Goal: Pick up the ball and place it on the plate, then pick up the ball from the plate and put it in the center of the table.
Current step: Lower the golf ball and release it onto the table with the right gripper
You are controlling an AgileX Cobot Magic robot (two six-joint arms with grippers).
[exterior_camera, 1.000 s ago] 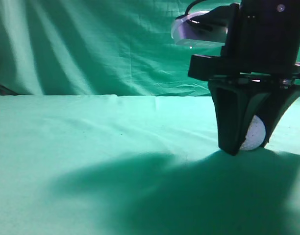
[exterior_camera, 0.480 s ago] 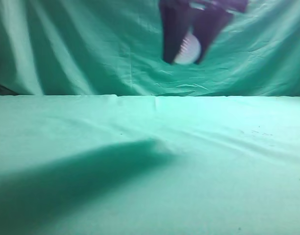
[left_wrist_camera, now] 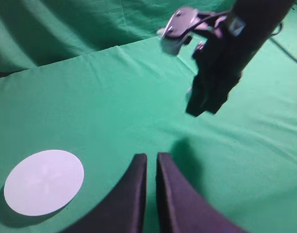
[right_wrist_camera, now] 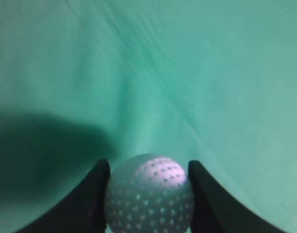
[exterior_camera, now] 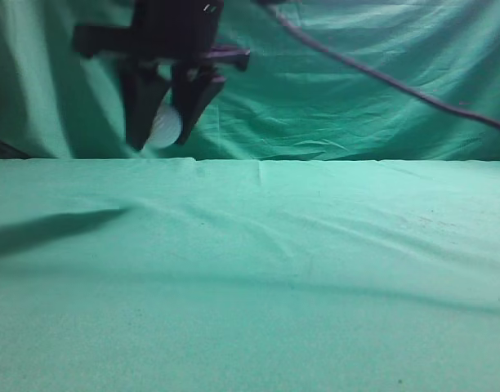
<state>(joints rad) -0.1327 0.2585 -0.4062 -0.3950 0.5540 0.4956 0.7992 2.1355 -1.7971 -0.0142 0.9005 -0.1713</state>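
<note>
My right gripper (exterior_camera: 162, 137) is shut on the white dimpled ball (exterior_camera: 165, 125) and holds it high above the green table (exterior_camera: 258, 269), at the upper left of the exterior view. The ball fills the space between the jaws in the right wrist view (right_wrist_camera: 149, 194). The left wrist view shows the right gripper (left_wrist_camera: 203, 106) in the air over the table. The white round plate (left_wrist_camera: 44, 181) lies flat on the cloth at the lower left of that view. My left gripper (left_wrist_camera: 152, 158) is shut and empty, hovering to the right of the plate.
A draped green curtain (exterior_camera: 356, 90) hangs behind the table. A dark cable (exterior_camera: 381, 77) runs across the upper right. The arm's shadow (exterior_camera: 46, 229) lies on the cloth at the left.
My right gripper lifted the ball off the cloth at the right and carried it up and to the left across the exterior view. Its shadow slid left with it.
</note>
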